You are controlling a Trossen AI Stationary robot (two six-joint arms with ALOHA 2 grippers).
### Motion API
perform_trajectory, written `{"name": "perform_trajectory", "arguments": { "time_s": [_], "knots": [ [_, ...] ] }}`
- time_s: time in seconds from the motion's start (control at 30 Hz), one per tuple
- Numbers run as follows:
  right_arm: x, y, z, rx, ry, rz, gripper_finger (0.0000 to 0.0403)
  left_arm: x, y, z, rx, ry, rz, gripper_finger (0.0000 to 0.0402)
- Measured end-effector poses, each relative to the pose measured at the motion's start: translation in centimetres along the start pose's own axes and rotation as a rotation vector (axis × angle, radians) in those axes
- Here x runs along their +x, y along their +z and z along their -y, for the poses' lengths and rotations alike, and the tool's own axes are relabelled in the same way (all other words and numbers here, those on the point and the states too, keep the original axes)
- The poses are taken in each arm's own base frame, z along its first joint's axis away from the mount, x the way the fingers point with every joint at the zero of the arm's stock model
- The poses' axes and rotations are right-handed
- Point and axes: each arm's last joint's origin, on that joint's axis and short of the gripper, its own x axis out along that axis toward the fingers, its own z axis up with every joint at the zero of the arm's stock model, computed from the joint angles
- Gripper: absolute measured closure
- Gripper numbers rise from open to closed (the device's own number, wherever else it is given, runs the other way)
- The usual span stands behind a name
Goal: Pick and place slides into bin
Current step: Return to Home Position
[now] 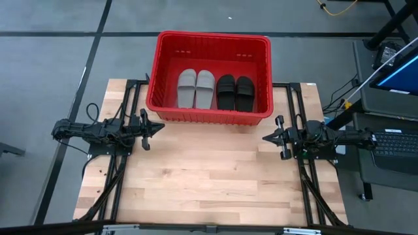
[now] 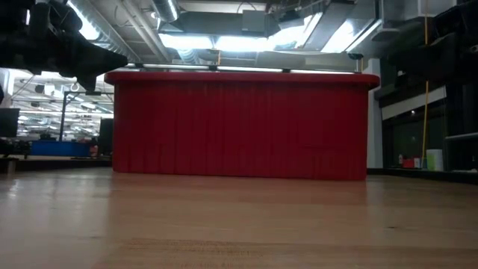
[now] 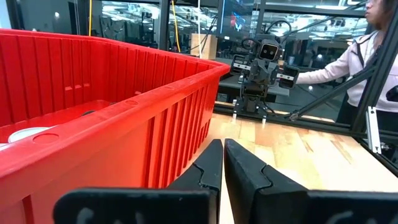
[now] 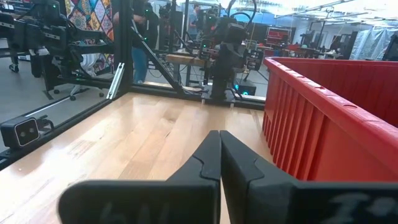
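All four slides (image 1: 204, 89) lay abreast in bin (image 1: 212, 36). Your left end effector (image 1: 160, 126) and right end effector (image 1: 265, 138) flanked it, fingers pressed together, empty: nothing left to grasp.

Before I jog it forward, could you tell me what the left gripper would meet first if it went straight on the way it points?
Probably the right gripper, facing it across the table. The left gripper points alongside the front wall of the red bin, seemingly just clear of it.

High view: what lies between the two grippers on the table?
Nothing: in the high view only bare light wooden table lies between the left gripper and the right gripper. The large red plastic crate stands just beyond that stretch.
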Motion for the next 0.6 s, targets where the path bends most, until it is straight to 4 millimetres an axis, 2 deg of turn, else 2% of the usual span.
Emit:
{"name": "perform_trajectory", "arguments": {
  "time_s": [0.6],
  "knots": [
    [0.0,0.0,0.0,0.0,0.0,0.0,0.0397,0.0,0.0,0.0,0.0,0.0,0.0,0.0394]
  ]
}}
